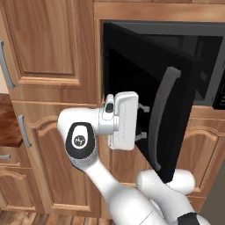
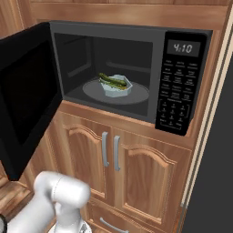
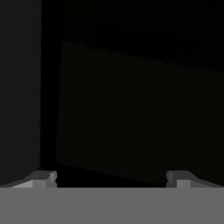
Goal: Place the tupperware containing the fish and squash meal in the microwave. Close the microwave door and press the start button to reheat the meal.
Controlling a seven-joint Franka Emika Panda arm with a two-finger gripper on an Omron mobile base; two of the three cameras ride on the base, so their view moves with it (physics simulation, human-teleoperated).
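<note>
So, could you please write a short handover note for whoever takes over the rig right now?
Tool: open and empty, fingers pointing at the outer face of the microwave door, beside its grey handle.
Tupperware with the fish and squash meal: on the turntable plate inside the microwave.
Done: meal placed inside.
Left: the door stands wide open; push it shut, then press start on the keypad panel.
</note>
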